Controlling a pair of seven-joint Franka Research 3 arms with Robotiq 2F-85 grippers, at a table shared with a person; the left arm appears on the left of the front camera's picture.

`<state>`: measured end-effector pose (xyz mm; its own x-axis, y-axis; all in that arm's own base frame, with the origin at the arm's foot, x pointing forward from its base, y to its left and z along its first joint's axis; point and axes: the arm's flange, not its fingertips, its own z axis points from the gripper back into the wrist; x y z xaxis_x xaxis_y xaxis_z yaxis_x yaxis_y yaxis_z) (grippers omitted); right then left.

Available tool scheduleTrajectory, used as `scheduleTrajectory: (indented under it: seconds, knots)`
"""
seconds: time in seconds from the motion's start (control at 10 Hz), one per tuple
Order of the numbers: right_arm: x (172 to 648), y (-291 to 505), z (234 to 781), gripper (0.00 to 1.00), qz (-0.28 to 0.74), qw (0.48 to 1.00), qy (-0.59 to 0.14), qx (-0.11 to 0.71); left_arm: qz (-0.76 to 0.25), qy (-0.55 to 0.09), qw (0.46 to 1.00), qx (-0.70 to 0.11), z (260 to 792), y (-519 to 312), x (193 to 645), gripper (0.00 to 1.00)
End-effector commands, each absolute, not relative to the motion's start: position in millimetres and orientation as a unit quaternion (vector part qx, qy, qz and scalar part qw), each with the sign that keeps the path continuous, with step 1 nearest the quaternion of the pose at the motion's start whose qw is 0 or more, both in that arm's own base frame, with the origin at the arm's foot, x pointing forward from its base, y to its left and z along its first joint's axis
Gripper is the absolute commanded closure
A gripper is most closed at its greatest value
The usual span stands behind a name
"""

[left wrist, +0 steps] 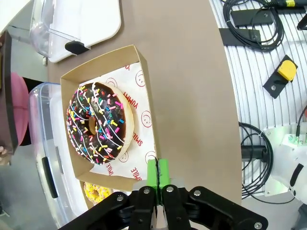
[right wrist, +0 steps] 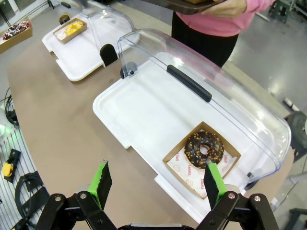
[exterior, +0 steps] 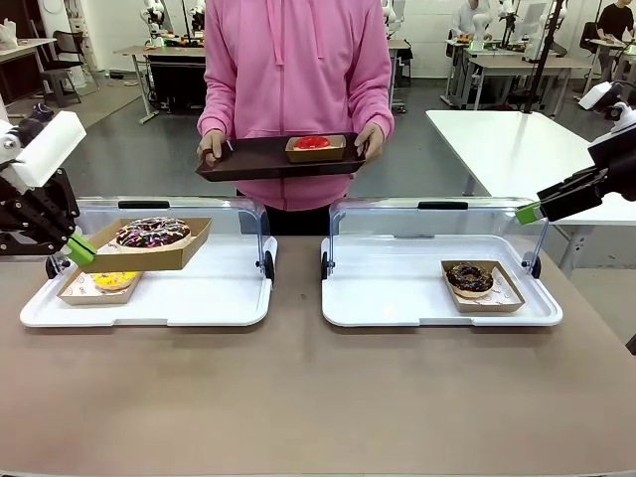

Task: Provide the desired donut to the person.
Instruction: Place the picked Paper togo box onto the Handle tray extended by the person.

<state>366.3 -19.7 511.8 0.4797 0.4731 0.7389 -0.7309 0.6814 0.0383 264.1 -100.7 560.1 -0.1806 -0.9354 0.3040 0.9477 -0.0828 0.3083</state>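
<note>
Left wrist view — left gripper (left wrist: 157, 175) clenched on the near rim of an open brown cardboard tray (left wrist: 100, 60), with a chocolate-iced ring donut striped white and dotted with coloured sprinkles (left wrist: 98, 123) inside on a white paper liner. In the front view, raised well above the left white plastic display tray (exterior: 199, 298) and a yellow-iced donut (exterior: 112, 280) in its own cardboard tray. Well short of the person in the bright pink hoodie (exterior: 298, 60), standing across the table with a dark brown serving tray (exterior: 248, 164) that carries a red-iced donut (exterior: 313, 143). Right gripper (right wrist: 156, 184) released, jaws wide, above the right white display tray (right wrist: 144, 110) near a dark chocolate donut (right wrist: 205, 148). For the carry: hold level against sag from a one-edge pinch, clear the transparent hinged lid (exterior: 238, 211), travel slowly, set down on bare serving tray beside the red one. Printed in red on the liner — "SMILE", smiley faces, probably "YUMMY".
</note>
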Motion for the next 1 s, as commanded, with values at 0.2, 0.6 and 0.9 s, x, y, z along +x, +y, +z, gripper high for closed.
scheduleTrajectory:
  seconds: [0.2, 0.6, 0.9]
  knots:
    - [364.9, -18.3, 511.3, 0.0, 0.351, 0.847, -0.36, 0.172, -0.733, -0.224, 0.643, -0.007, 561.7, -102.5, 263.6, 1.0]
    - [364.9, -18.3, 511.3, 0.0, 0.351, 0.847, -0.36, 0.172, -0.733, -0.224, 0.643, -0.007, 561.7, -102.5, 263.6, 1.0]
    - [364.9, -18.3, 511.3, 0.0, 0.351, 0.847, -0.36, 0.172, -0.733, -0.224, 0.643, -0.007, 561.7, -102.5, 263.6, 1.0]
